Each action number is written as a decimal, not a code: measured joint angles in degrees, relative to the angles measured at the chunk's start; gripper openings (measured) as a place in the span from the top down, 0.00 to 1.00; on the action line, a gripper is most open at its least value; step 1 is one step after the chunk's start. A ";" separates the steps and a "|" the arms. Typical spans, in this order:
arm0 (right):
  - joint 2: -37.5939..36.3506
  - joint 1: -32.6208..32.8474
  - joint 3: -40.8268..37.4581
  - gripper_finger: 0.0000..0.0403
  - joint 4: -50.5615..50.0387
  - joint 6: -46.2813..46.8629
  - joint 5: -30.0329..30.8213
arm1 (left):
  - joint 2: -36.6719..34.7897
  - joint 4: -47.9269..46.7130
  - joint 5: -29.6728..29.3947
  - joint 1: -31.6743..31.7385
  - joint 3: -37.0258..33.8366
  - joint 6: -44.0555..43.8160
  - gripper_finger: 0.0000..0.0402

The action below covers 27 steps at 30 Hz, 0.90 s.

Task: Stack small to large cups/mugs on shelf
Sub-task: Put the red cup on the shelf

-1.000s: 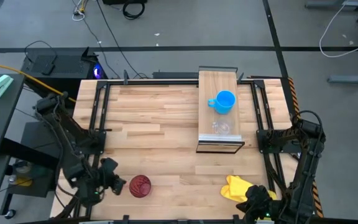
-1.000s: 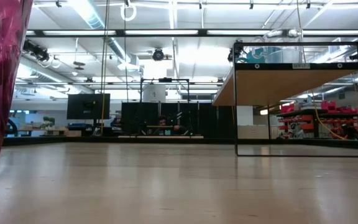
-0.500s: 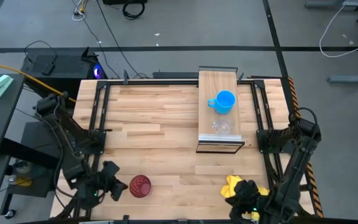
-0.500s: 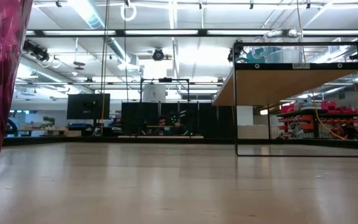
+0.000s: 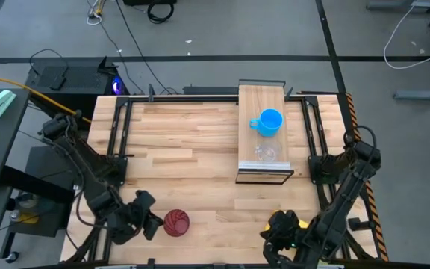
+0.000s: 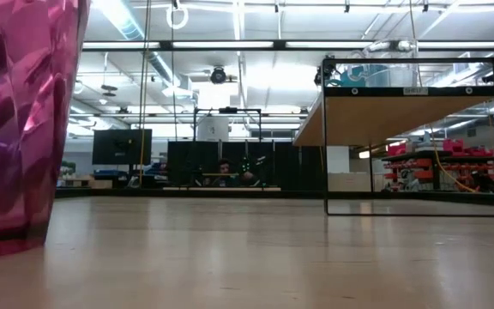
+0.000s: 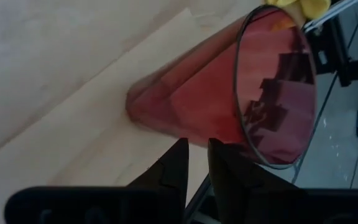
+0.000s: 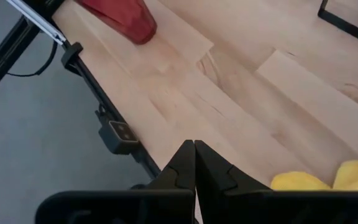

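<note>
The dark red tumbler (image 5: 176,222) stands upright on its base on the tabletop near the near edge; it also shows in the low view (image 6: 24,129). My left gripper (image 5: 146,221) is just to its left, its fingers only a narrow gap apart (image 7: 195,155). The blue mug (image 5: 269,122) and the clear cup (image 5: 266,153) stand on the shelf (image 5: 263,168). My right gripper (image 5: 278,233) is shut and empty at the near edge, over the yellow cloth (image 5: 287,219). My left gripper touches the tumbler's side wall (image 7: 191,132) with its two fingertips (image 7: 180,149), coming from the table's left and slanting down. It does not pinch the tumbler. The tumbler stands upright on the table.
The yellow cloth (image 8: 309,180) lies at the near right, mostly under my right arm. The shelf's dark frame (image 6: 414,137) stands at the far right. The table's near edge (image 8: 104,99) is close to both grippers. Bare wood lies between the tumbler and the shelf.
My left gripper has gone toward the table's right edge and the tumbler has slid that way, still upright. My right gripper has gone toward the table's left along the near edge and now covers most of the yellow cloth.
</note>
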 joint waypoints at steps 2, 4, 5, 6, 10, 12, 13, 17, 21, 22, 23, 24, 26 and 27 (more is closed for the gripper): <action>0.00 -1.25 0.00 0.99 0.30 -1.47 -0.76 | 0.00 -0.20 1.84 0.73 0.00 0.19 0.82; 0.00 -2.81 0.00 0.99 1.25 -4.10 -1.20 | 0.00 -0.41 2.48 1.43 0.00 1.17 0.83; 0.00 -3.78 0.00 0.99 2.09 -5.67 -1.29 | 0.00 -0.39 2.53 1.78 0.00 1.50 0.83; 0.00 -4.79 0.00 0.99 3.26 -7.55 -1.31 | 0.00 -0.39 2.53 2.12 0.00 1.62 0.83; 0.00 -9.51 0.00 0.99 10.05 -16.30 -1.68 | 0.00 -0.23 2.62 3.09 0.00 2.67 0.84; 0.00 -12.53 0.00 0.98 13.14 -21.53 -3.15 | 0.00 -0.11 2.88 3.52 0.00 3.05 0.83; 0.00 -14.13 0.00 0.98 14.71 -24.07 -4.10 | 0.00 -0.12 2.93 3.65 0.00 3.08 0.83; 0.00 -20.23 0.00 0.93 21.43 -31.68 -9.54 | 0.00 -0.11 2.95 3.65 0.00 3.11 0.82; 0.00 -24.89 0.00 0.88 25.33 -35.78 -17.04 | 0.00 0.62 2.97 3.65 0.00 2.70 0.83; 0.00 -25.79 0.00 0.87 25.83 -36.22 -18.25 | 0.00 0.99 2.99 3.65 0.00 2.70 0.83; 0.00 -26.63 0.00 0.86 26.22 -36.63 -19.35 | 0.07 1.36 2.97 3.65 0.00 2.70 0.84; 0.00 -27.28 0.00 0.86 26.48 -36.95 -20.13 | 0.36 1.83 2.96 3.82 0.02 2.73 0.84; 0.00 -28.11 0.00 0.84 26.87 -37.06 -21.41 | 1.43 2.99 3.21 4.39 0.02 3.45 0.84; 0.00 -28.23 0.00 0.84 26.99 -37.13 -21.73 | 1.97 3.76 3.44 4.71 0.02 3.92 0.84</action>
